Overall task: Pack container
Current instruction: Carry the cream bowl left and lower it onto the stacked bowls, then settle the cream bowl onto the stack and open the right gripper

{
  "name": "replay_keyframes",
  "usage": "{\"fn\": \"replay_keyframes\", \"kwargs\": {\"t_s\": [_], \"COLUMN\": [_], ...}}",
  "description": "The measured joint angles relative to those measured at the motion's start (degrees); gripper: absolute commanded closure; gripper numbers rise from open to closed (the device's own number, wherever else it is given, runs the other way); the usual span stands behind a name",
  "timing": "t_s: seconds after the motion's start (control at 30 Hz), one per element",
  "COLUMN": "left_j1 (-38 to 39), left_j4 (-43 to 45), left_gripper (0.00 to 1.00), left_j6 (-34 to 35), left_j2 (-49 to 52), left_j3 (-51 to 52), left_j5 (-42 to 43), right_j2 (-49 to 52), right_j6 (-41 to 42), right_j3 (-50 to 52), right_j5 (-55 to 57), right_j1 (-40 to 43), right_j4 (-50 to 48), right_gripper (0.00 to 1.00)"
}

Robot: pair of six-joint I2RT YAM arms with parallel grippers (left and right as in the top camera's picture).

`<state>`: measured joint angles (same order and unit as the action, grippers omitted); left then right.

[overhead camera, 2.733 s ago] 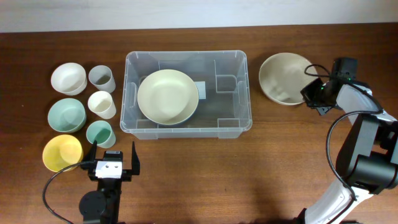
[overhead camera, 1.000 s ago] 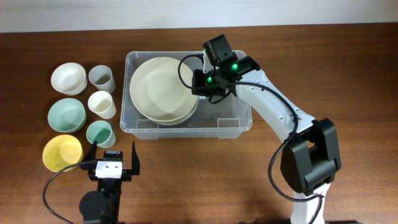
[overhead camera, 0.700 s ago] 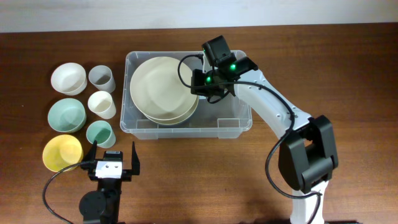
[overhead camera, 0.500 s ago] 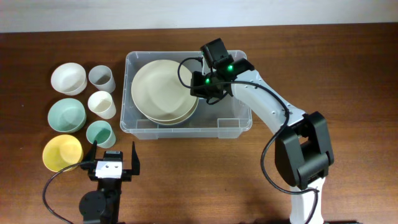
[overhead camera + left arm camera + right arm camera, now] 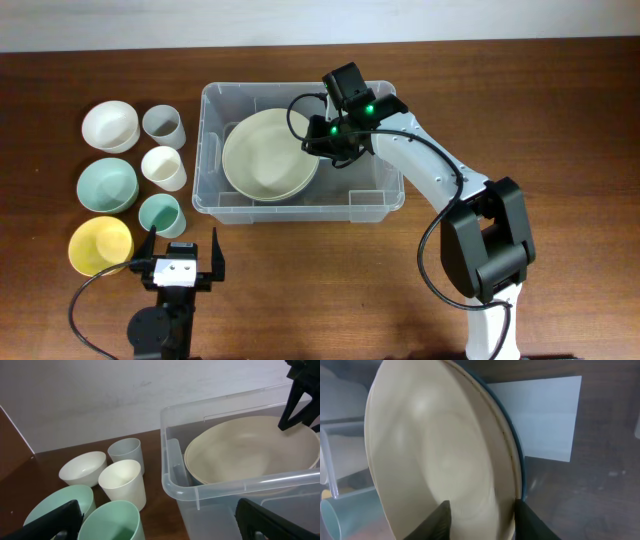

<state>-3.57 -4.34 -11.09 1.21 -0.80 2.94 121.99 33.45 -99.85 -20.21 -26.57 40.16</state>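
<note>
Clear plastic container [image 5: 372,178]: stands mid-worktop [image 5: 400,290], long side facing the arms' bases. Holds a large cream bowl [image 5: 270,155] in its left part, lying flat, mouth up. Nested in a second cream bowl, with a thin dark teal rim seen beneath both from the right wrist. Carries a white label [image 5: 540,415] on its bottom, just right of the bowls.

Right gripper [image 5: 324,140]: inside the container at the cream bowl's right edge. Released, fingers [image 5: 440,520] parted, one over the bowl's inside and one outside its rim, pinching nothing.

Left of the container, in two columns:
- Outer column: white bowl [image 5: 110,127], mint bowl [image 5: 108,185], yellow bowl [image 5: 100,245].
- Column nearer the container wall: grey cup [image 5: 162,124], cream cup [image 5: 164,167], mint cup [image 5: 160,213].

Left gripper [image 5: 182,240]: in front of the container's left corner, close to the mint cup. Spread wide and empty.
</note>
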Motion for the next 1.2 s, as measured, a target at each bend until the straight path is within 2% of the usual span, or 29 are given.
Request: {"fn": "replay_keyframes", "kwargs": {"t_s": [0.13,0.5,1.2], "left_j1": [0.0,0.0,0.0], "left_j4": [0.0,0.0,0.0], "left_gripper": [0.0,0.0,0.0], "left_j6": [0.0,0.0,0.0], "left_j2": [0.0,0.0,0.0], "left_j3": [0.0,0.0,0.0], "left_j5": [0.0,0.0,0.0], "right_j2": [0.0,0.0,0.09], "right_j6": [0.04,0.35,1.09], "right_j3": [0.0,0.0,0.0], "right_j5": [-0.15,-0.11,-2.29], "right_j1": [0.0,0.26,2.97], "right_j4": [0.0,0.04,1.66], "right_gripper": [0.69,0.96,0.96]}}
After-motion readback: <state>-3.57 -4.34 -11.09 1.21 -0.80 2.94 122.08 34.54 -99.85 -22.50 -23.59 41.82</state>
